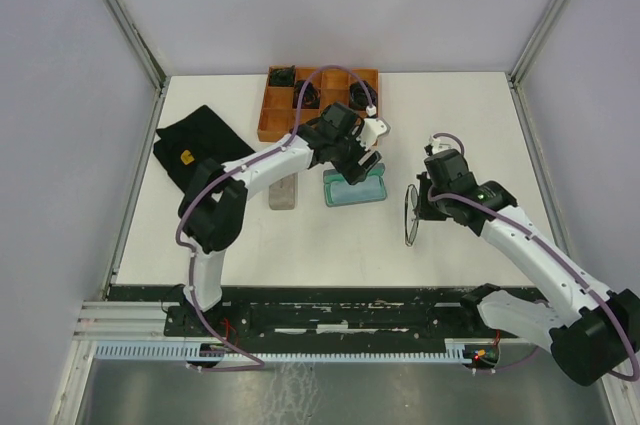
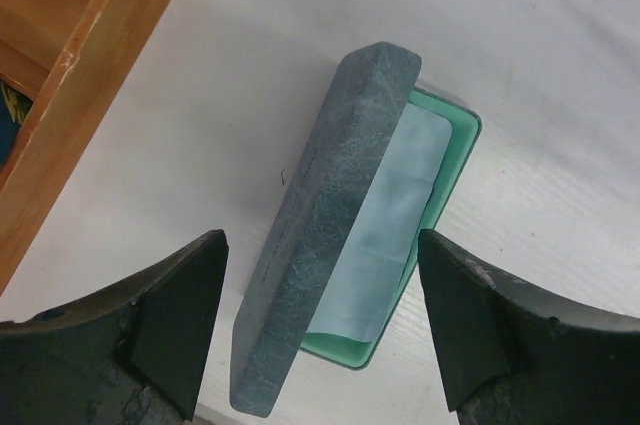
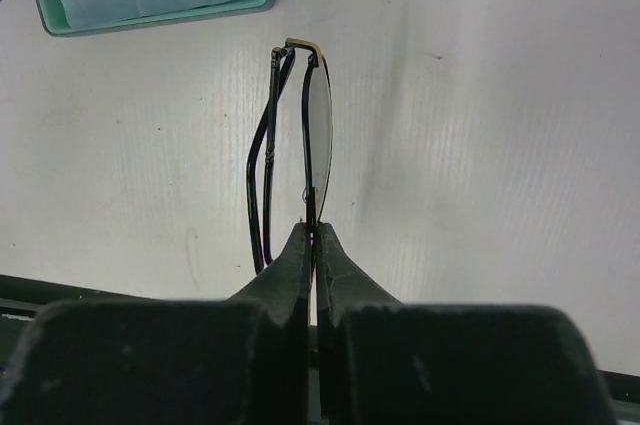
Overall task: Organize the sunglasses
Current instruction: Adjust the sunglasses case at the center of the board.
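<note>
White table [image 1: 330, 240]: black cloth [image 1: 200, 150] at ten o'clock, wooden compartment tray [image 1: 268, 131] at twelve. Near centre lies an open green-lined case [image 2: 330, 225], lid raised, with a closed grey case [image 1: 285, 193] at its nine o'clock. Left gripper [image 2: 320, 245] hovers over the open case, jaws wide, holding nothing. Right gripper [image 3: 314, 235] is pinched tight on the folded sunglasses [image 3: 320, 115], held on edge at the open case's three o'clock.

sunglasses [image 3: 320, 115] partly behind right end effector [image 3: 315, 232], case [image 3: 160, 17] cropped
</note>
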Robot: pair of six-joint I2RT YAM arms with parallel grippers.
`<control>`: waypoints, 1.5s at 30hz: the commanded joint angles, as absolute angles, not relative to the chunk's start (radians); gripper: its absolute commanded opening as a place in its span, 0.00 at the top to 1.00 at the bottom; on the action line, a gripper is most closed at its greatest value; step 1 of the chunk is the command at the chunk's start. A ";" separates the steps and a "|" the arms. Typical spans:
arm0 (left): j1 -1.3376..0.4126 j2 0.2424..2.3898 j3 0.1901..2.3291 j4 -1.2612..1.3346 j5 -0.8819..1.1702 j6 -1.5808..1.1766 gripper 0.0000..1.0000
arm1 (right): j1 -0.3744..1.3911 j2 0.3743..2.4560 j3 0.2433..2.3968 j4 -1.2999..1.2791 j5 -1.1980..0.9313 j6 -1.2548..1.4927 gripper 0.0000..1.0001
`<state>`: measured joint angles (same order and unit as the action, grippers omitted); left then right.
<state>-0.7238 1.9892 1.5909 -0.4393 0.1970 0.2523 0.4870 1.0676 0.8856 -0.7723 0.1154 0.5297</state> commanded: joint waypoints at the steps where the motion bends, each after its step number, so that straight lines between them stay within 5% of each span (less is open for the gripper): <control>1: -0.718 2.009 1.665 -0.507 0.222 0.333 0.20 | 0.478 1.034 0.887 -0.764 0.105 0.528 0.98; 14: -0.718 2.037 1.675 -0.556 0.243 0.334 0.69 | 0.477 1.019 0.876 -0.749 0.075 0.541 0.99; 38: -0.770 1.770 1.368 -0.488 -0.149 -0.287 0.75 | 0.476 0.970 0.805 -0.633 0.041 0.658 1.00; 45: -0.822 1.677 1.175 -0.331 -0.209 -0.487 0.66 | 0.477 0.971 0.779 -0.560 0.006 0.716 1.00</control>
